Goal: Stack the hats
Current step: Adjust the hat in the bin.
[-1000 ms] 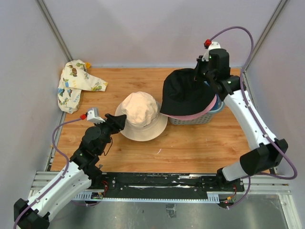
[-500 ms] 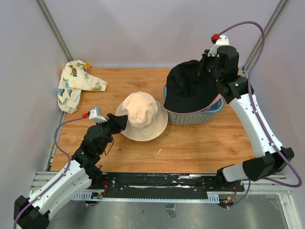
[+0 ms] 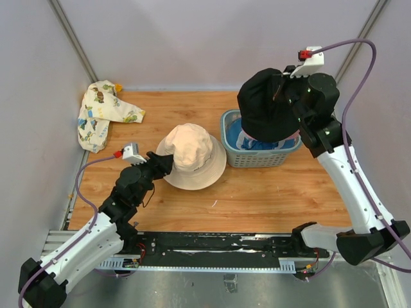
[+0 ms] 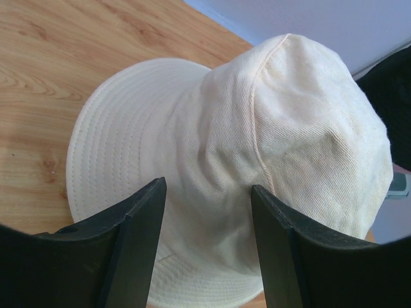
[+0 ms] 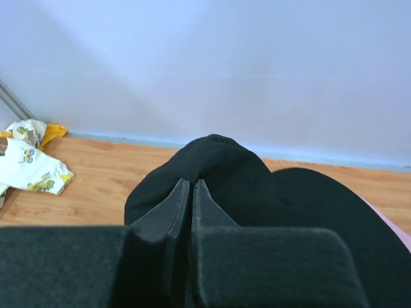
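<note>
TABLE CELL, OVERHEAD VIEW: my right gripper [image 5: 191, 185] is clamped shut on a fold of the black bucket hat [image 3: 266, 106], which hangs at upper right of the frame above the slatted basket [image 3: 257, 158]. A sec ago that hat lay draped over the basket and hid what was in it. It has since gone up and toward the right corner, and a teal-blue hat [image 3: 253, 142] now shows inside.

A strip of pink brim [image 5: 403, 232] peeks out under the black fabric at the right edge of my wrist view. I can't tell whether it rides up with the black hat or sits in the basket.

The cream bucket hat [image 3: 189, 154] sits crown-up at frame centre on the wooden table [image 3: 257, 199], same spot as before. My left gripper [image 4: 207, 187] has hardly shifted. Its fingers stand apart and grip nothing, framing the crown's near side in the wrist view. I can't tell whether they touch the fabric.

What it means, as I judge it: the black hat is free of the basket and about to be set back down in it, over the teal-blue one. Nothing is stacked yet.

A cartoon-print cloth [image 3: 103, 115] lies crumpled at upper left, well apart from the rest.

Brands and writing: none legible in any view, and the print shows small figures only, no lettering.
</note>
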Motion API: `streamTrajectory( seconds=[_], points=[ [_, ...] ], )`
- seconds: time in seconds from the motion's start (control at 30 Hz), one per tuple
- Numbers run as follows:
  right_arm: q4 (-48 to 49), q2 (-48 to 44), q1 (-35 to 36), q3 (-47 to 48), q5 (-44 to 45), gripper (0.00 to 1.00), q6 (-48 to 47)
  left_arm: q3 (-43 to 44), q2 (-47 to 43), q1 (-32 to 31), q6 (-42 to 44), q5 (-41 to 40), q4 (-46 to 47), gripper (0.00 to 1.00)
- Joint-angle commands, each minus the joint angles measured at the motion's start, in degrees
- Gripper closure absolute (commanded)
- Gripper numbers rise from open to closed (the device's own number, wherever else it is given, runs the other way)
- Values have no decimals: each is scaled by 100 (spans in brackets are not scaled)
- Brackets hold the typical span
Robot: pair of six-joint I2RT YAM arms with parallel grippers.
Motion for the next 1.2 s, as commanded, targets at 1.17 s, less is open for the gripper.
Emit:
streamTrajectory(
  seconds=[1.17],
  points=[
    [503, 154, 540, -625, -414, 91, 31, 1549, 19, 23, 1152, -339, -418, 33]
  ],
)
